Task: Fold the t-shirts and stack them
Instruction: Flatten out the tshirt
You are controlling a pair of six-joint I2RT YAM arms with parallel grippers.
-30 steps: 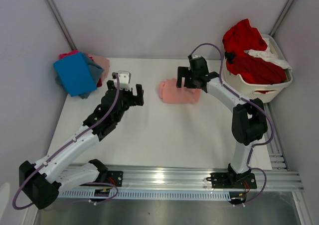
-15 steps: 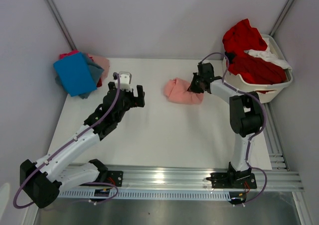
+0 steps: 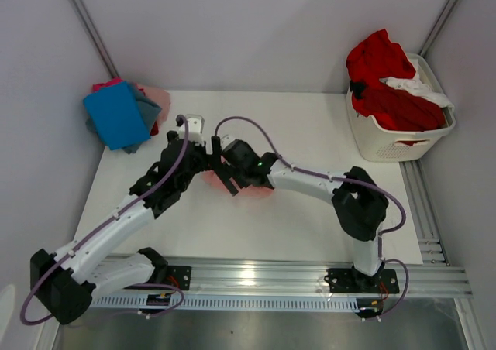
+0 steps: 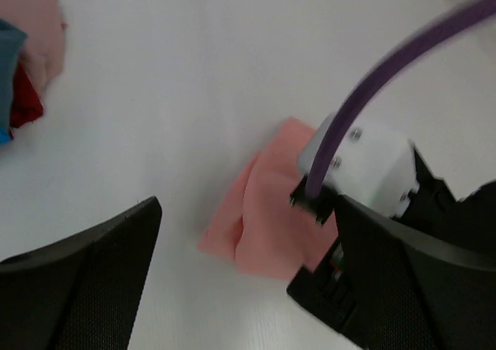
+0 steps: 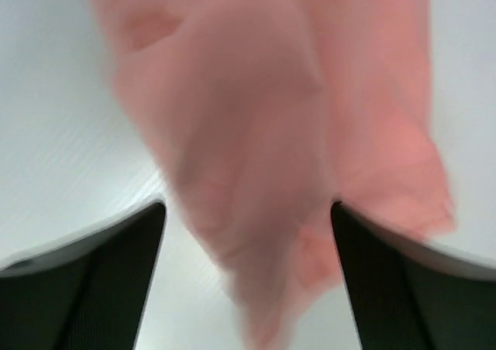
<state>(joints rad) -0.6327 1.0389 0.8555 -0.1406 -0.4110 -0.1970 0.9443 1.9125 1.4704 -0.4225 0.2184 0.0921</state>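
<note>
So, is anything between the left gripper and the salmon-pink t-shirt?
Yes, partly: the right gripper hangs over one side of the salmon-pink t-shirt, in front of the left gripper; the other side lies bare.

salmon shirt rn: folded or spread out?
Neither: the salmon shirt lies in a loose, crumpled heap on the table. The right arm hides part of it.

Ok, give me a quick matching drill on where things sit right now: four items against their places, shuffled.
Items:
1 salmon-pink t-shirt
2 blue t-shirt
3 red t-shirt
4 white laundry basket

Places:
A far right, holding clothes
B heaped in the basket
C far left
D middle of the table

Pairs: 1-D, 2-C, 3-B, 4-A
</note>
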